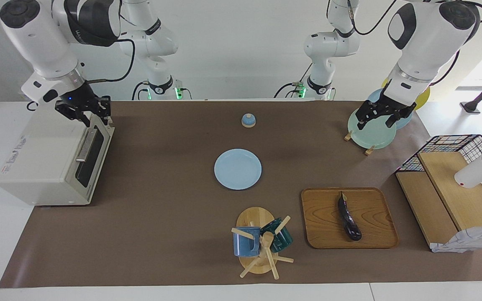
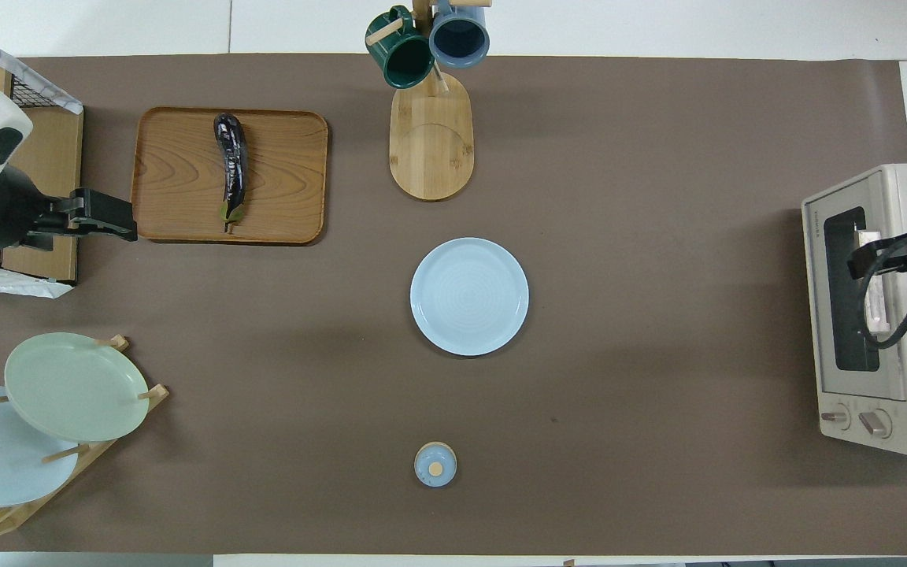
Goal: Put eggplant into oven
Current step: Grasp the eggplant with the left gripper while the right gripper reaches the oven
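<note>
Facing view, swept across: oven (image 1: pixel 52 161) at the right arm's end of the surface, door shut, bar handle (image 1: pixel 84 145) on its front; right gripper (image 1: pixel 85 112) up over the oven's top front edge, just above the handle, jaws spread with nothing between them; my read is this arm goes for the door, which has to drop before anything goes in.

Middle: light blue plate (image 1: pixel 237 169), small bell (image 1: pixel 248 120) nearer the robots than the plate, mug tree (image 1: pixel 262 242) farther from them; none of these matter for the task.

Eggplant (image 1: pixel 348 218) lies on the wooden tray (image 1: pixel 320 234) toward the left arm's end, well apart from the oven; long axis runs roughly toward and away from the robots, green stem end nearer the robots; overhead view agrees, eggplant (image 2: pixel 231 167) crosswise on the tray (image 2: pixel 280 157).

Left gripper (image 1: pixel 384 116) in the air by the wooden shelf unit, jaws spread, empty; it is clearly the nearer arm to the eggplant; a grasp likely wants the jaws set across the eggplant's width at mid-body.
</note>
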Controlling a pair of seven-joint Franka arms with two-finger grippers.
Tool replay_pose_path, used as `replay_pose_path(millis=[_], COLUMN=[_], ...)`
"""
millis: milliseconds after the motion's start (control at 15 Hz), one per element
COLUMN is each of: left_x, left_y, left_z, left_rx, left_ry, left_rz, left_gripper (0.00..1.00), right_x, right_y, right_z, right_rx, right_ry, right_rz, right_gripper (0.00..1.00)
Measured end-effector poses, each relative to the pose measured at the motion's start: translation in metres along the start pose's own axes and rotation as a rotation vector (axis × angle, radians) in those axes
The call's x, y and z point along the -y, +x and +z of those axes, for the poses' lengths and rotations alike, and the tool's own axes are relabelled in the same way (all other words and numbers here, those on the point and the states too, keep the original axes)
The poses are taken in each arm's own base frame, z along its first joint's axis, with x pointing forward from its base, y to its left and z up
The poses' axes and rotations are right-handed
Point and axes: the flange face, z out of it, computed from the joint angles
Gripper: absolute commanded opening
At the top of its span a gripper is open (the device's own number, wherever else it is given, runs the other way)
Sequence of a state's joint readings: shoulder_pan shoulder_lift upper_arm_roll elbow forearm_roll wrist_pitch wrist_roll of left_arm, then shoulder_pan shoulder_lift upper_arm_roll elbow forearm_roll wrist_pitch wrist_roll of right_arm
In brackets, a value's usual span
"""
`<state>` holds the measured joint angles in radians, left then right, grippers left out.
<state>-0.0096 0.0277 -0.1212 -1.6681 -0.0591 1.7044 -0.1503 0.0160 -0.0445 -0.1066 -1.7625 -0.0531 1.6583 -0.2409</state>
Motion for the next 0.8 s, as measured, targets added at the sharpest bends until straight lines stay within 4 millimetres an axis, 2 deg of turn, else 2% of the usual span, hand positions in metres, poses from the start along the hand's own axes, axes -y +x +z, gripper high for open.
replay_pose_path(millis=[133, 333, 533, 667, 800], left_x=[-0.001, 0.002, -0.006, -0.016, -0.014], left_y=[0.026, 0.079, 0.121, 0.142, 0.153], left_z=[0.036, 0.117, 0.190, 0.225, 0.244], left_rx=[0.007, 0.021, 0.021, -0.006, -0.035], left_ry=[-0.028, -0.047, -0.065, -0.065, -0.065], left_rz=[-0.009, -0.025, -0.024, -0.008, -0.010], left_gripper=[1.00, 1.00, 1.00, 1.00, 1.00], right_x=[-0.014, -0.028, -0.028, -0.028, -0.030], right_y=[-0.006, -0.013, -0.014, -0.013, -0.011], right_z=[0.020, 0.042, 0.060, 0.068, 0.076], right_rx=[-0.017, 0.004, 0.021, 0.020, 0.015], right_ry=[-0.004, -0.047, -0.101, -0.130, -0.137], right_rz=[0.006, 0.069, 0.156, 0.164, 0.164], right_gripper=[0.00, 0.00, 0.00, 0.00, 0.00])
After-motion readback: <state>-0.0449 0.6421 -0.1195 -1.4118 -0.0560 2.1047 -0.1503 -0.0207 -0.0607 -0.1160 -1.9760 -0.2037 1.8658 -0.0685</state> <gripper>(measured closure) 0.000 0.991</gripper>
